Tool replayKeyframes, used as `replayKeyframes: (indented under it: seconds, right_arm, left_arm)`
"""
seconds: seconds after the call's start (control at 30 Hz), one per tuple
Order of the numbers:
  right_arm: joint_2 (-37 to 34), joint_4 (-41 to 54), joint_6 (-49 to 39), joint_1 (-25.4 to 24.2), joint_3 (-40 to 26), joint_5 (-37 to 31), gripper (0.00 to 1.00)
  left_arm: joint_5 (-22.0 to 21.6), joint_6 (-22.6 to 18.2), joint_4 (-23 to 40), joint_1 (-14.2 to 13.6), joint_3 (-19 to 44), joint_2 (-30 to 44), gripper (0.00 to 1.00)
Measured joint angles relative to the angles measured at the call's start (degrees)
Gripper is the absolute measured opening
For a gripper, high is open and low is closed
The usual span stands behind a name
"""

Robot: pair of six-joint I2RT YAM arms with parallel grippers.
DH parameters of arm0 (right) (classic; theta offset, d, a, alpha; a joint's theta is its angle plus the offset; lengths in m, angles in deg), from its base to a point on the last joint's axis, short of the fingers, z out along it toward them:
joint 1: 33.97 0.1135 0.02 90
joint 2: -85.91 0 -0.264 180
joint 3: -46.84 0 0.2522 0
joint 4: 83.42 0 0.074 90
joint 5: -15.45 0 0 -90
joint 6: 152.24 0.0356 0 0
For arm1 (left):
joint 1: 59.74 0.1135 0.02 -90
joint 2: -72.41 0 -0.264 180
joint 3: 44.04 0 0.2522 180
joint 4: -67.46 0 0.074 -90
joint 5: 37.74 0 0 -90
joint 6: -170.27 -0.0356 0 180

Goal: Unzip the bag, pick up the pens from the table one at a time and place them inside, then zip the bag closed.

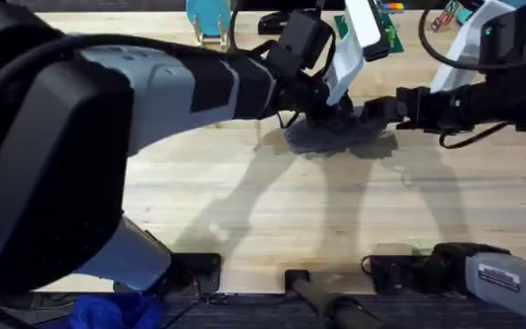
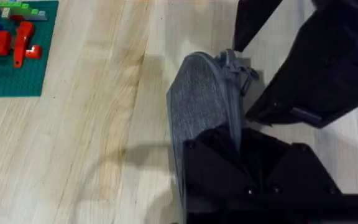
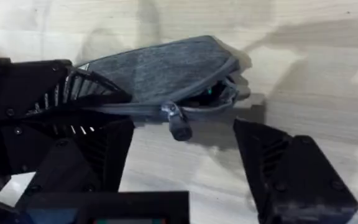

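Bag (image 1: 336,135): grey-blue fabric pouch, held just above the bench (image 1: 272,210) toward its far middle, between the two arms. In the right wrist view the bag (image 3: 160,68) shows its zipper partly parted at one end, with a dark gap and something greenish just visible inside; the zipper pull (image 3: 179,124) hangs loose below the seam.

Left end effector (image 1: 322,108): reaches across from the lower left and sits at the bag's left end. In the left wrist view its black fingers (image 2: 247,174) lie over the near end of the bag (image 2: 204,106), clenched on the fabric there.

Right end effector (image 1: 377,111): comes in from the right, at the bag's right end. In the right wrist view its fingers (image 3: 291,168) stand spread apart, released, one on each side of the zipper pull and not touching it.

Green brick plate (image 2: 17,50): on the bench well away from the bag, carrying red, blue and green bricks.

Bench: light wood planks with visible grain.
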Motion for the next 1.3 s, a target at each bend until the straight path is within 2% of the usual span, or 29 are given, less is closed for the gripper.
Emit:
replayKeyframes:
  seconds: [0.17,0.27,0.3,0.47,0.67,0.73,0.8,0.87,1.3]
  right_arm:
    - [-0.31,-1.01,0.19,0.26,0.00,-0.01,0.904]
    - [-0.98,-1.64,0.47,0.26,0.00,0.03,0.823]
    - [-2.13,-1.76,0.84,0.39,0.00,0.01,0.691]
    - [-3.21,-1.76,1.11,0.39,0.00,-0.03,0.492]
    - [-3.21,-1.76,1.24,0.39,0.02,-0.19,0.367]
    - [-3.21,-1.74,1.21,0.39,0.01,-0.21,0.273]
    - [-3.21,-1.73,1.29,0.39,0.00,-0.28,0.135]
    - [-3.21,-1.73,1.26,0.39,0.00,-0.41,0.058]
    - [-3.15,-1.65,1.28,0.39,0.00,-0.41,0.036]
  left_arm:
    - [-0.01,0.00,-0.02,0.00,0.00,0.00,0.042]
    - [-0.03,0.00,-0.02,0.00,0.00,0.00,0.042]
    - [-0.03,-0.01,-0.02,0.00,0.00,0.00,0.042]
    - [-0.03,0.00,-0.02,0.00,0.00,0.00,0.042]
    - [-0.01,0.00,-0.02,0.07,0.00,0.00,0.042]
    - [-0.02,0.00,-0.02,0.07,0.00,0.00,0.042]
    - [-0.03,-0.01,-0.03,0.07,0.00,0.00,0.042]
    - [-0.03,-0.02,-0.04,0.11,0.00,0.00,0.042]
    - [-0.03,-0.02,-0.04,0.11,0.00,0.00,0.042]
